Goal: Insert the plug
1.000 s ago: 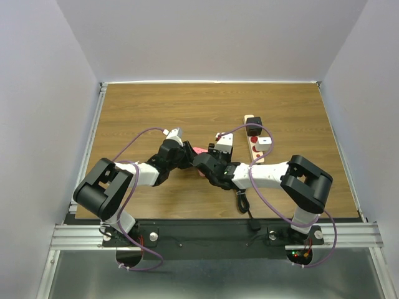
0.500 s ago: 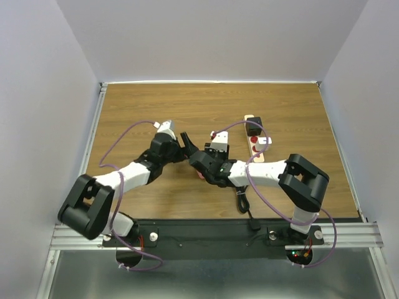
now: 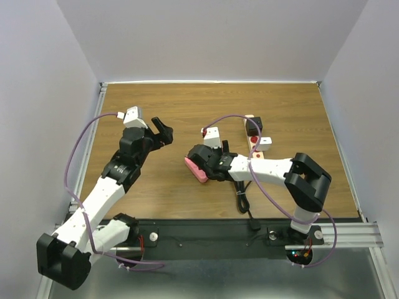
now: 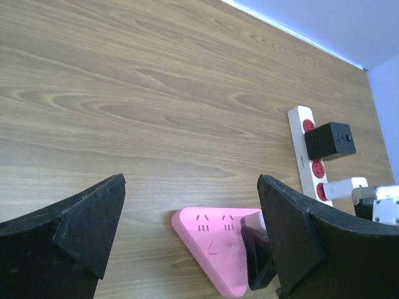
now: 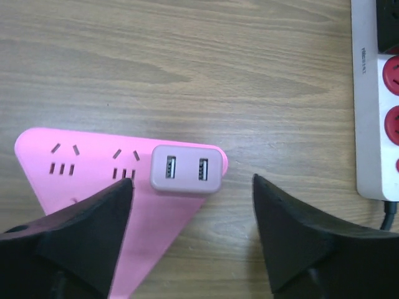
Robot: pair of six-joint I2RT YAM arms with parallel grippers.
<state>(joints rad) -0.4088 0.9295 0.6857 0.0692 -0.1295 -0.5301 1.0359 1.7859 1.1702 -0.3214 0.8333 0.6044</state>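
Note:
A pink triangular socket block (image 5: pixel 81 187) lies flat on the wooden table (image 3: pixel 206 112). A pale two-port USB plug (image 5: pixel 184 168) sits in its corner. My right gripper (image 5: pixel 190 185) is open and hangs just over the plug, one finger on either side, touching neither face. From above, the right gripper (image 3: pixel 212 168) covers the plug at the end of the pink block (image 3: pixel 194 168). My left gripper (image 3: pixel 163 134) is open and empty, off to the left. Through its wrist view the left gripper (image 4: pixel 190 180) looks down on the pink block (image 4: pixel 215 246).
A white power strip (image 3: pixel 255 148) with red sockets lies right of the pink block, carrying a black adapter (image 3: pixel 254 128) and a white plug (image 3: pixel 265 143). Its black cable (image 3: pixel 242 200) runs to the near edge. The strip (image 5: pixel 374 124) is close to my right finger.
Both grippers have opened. The left arm has drawn back to the left and risen, away from the pink block. The right gripper has let go and now straddles the plug.

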